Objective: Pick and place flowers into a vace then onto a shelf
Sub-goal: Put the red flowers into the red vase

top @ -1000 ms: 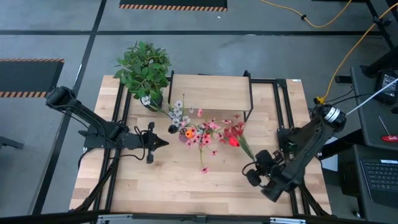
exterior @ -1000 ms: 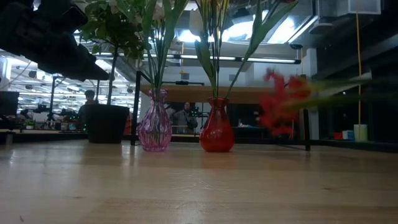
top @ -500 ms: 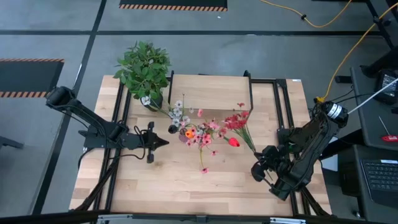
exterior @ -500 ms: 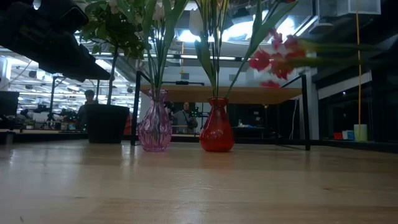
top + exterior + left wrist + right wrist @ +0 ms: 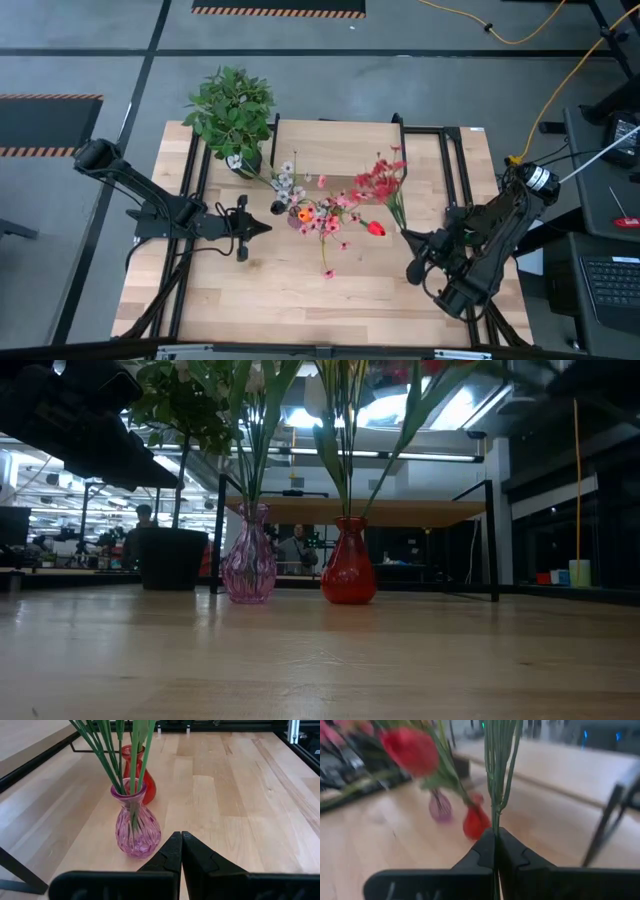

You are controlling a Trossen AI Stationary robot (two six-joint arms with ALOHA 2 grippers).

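Observation:
My right gripper is shut on a bunch of red flowers, held in the air to the right of the red vase. The blooms point toward the shelf at the far side. The red vase and the pink vase stand on their bases on the table, each with green stems in it. My left gripper hovers shut with nothing in it, just left of the pink vase. My right gripper pinches the bundled green stems of the red flowers between its two fingers, near the stems' lower ends. The stems stand up from the fingertips at an angle to the fingers. The bunch is lifted clear of the table, slanting up.
A bushy green plant in a black pot stands at the far left corner beside the shelf. Black frame rails run along both table sides. Bare wood lies along the near half of the table. People show in the room behind.
My right gripper has risen and turned, staying shut on the stems. The red bunch has swung with it: its blooms have moved from beside the red vase up and toward the far edge, over the shelf's front, and have left the top of the low view.

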